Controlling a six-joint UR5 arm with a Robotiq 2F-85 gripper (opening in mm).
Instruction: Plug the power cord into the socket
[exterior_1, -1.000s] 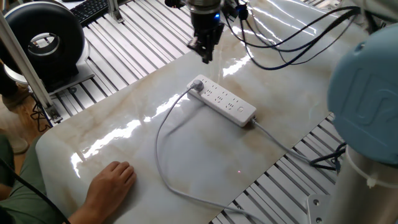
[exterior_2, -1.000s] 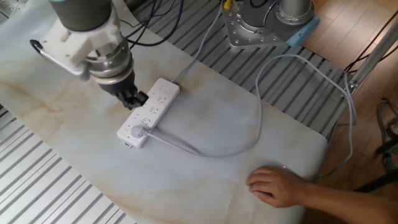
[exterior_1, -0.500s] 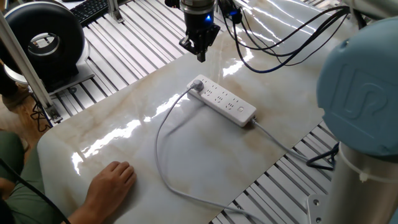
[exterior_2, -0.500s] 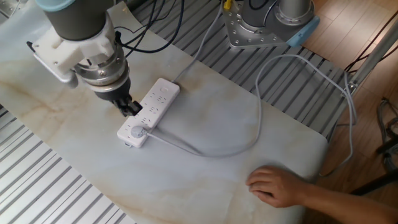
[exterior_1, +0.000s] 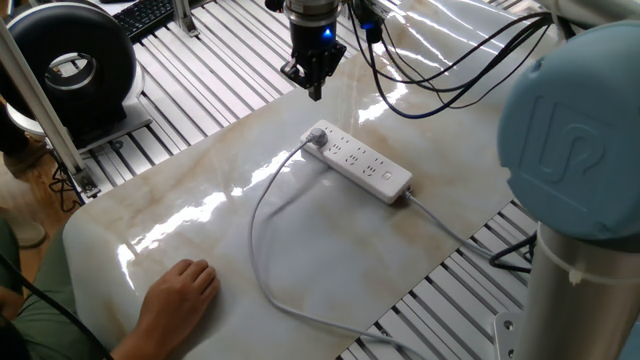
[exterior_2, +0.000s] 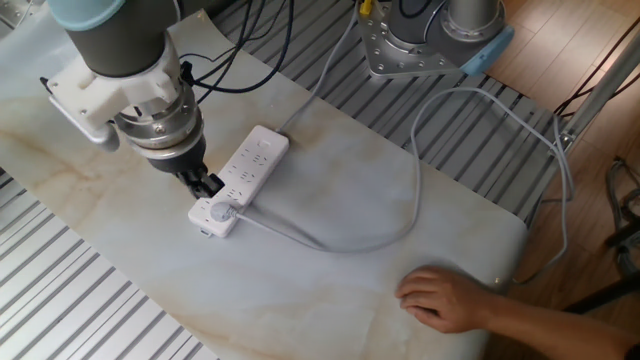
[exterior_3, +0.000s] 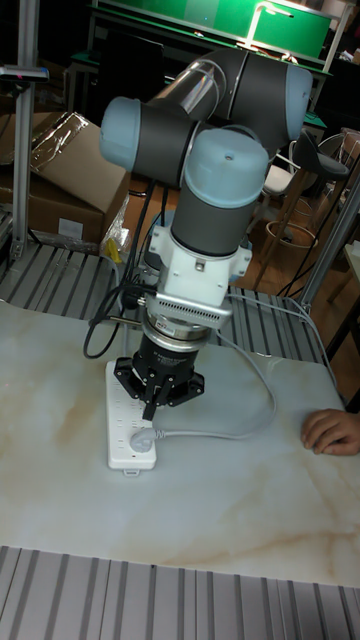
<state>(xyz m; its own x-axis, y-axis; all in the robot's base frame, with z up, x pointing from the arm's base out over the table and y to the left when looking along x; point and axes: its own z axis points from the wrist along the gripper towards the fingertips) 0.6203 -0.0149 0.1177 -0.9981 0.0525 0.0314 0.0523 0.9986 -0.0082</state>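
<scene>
The socket (exterior_1: 362, 166) is a long white power strip lying on the marble tabletop. The power cord's small grey plug (exterior_1: 318, 137) sits in the outlet at the strip's end, and its thin grey cable (exterior_1: 255, 235) loops across the table toward the front edge. My gripper (exterior_1: 314, 88) hangs above the table beyond that end, shut and holding nothing. In the other fixed view the gripper (exterior_2: 204, 185) is beside the socket (exterior_2: 248, 168), just above the plug (exterior_2: 218, 212). The tall view shows the gripper (exterior_3: 151, 403) over the socket (exterior_3: 122, 406) and plug (exterior_3: 137, 438).
A person's hand (exterior_1: 178, 292) rests flat on the table near the front corner, also seen as a hand (exterior_2: 443, 298). The strip's white lead (exterior_1: 452, 231) runs off the table edge. Black robot cables (exterior_1: 430, 85) hang behind. A round black device (exterior_1: 70, 65) stands on the slatted frame.
The gripper has drifted sideways, past the plug end of the socket, staying shut. The plug stays seated and the cord and hand have not moved.
</scene>
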